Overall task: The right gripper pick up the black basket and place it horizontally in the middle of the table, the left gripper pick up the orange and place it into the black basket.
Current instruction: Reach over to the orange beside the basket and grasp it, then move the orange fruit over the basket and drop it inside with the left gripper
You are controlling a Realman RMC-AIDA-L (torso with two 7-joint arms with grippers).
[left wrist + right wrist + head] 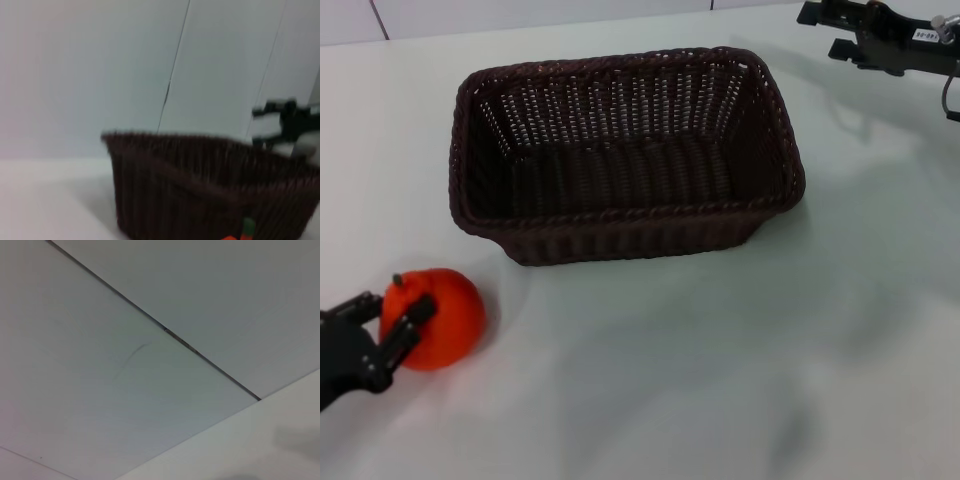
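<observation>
The black basket [620, 150] stands upright on the white table [700, 370] with its long side across my view, and nothing lies in it. The orange [445, 320] sits at the near left, in front of the basket's left corner. My left gripper [400, 302] has its two fingers closed around the orange's left side. My right gripper [820, 30] is at the far right, behind the basket's right corner, open and holding nothing. In the left wrist view the basket [200, 185] fills the lower part, a sliver of the orange [230, 238] shows at the edge, and the right gripper [285, 120] shows beyond.
A white panelled wall [150, 340] runs behind the table's far edge. Bare table lies in front of the basket and to its right.
</observation>
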